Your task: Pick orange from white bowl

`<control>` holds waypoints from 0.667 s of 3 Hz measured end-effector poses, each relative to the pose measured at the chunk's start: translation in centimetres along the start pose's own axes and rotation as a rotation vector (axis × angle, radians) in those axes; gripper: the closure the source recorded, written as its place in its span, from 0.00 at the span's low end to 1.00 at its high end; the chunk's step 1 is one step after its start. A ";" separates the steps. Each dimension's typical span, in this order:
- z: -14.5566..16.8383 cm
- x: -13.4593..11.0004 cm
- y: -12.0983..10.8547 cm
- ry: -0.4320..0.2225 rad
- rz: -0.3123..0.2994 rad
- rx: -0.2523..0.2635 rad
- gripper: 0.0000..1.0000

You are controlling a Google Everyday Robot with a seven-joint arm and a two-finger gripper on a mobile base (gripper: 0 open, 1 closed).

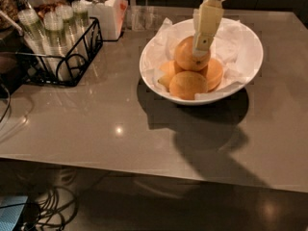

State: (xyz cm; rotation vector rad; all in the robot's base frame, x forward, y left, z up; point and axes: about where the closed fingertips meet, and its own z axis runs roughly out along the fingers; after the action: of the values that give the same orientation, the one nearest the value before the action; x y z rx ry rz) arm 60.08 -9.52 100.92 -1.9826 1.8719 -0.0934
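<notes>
Touching the orange [185, 57], the tool [198, 49] hangs over the white bowl [211, 100].

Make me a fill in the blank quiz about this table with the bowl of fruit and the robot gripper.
1. The cream two-finger gripper hangs over the wide white bowl, against the topmost round fruit, an ____.
2. The bowl is lined with crumpled white ____.
3. In the camera view, the black wire basket stands to the bowl's ____.
Missing words: orange; paper; left.

Orange [186, 57] in white bowl [253, 43], under pincer [198, 49]
</notes>
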 end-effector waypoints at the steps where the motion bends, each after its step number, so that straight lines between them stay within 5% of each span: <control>1: -0.3 3.4 0.3 0.013 0.038 -0.001 0.00; 2: 0.8 4.8 0.8 -0.040 0.073 -0.019 0.00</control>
State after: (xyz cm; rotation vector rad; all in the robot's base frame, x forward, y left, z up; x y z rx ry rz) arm 60.08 -13.97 98.82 -1.9120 1.9242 -0.0144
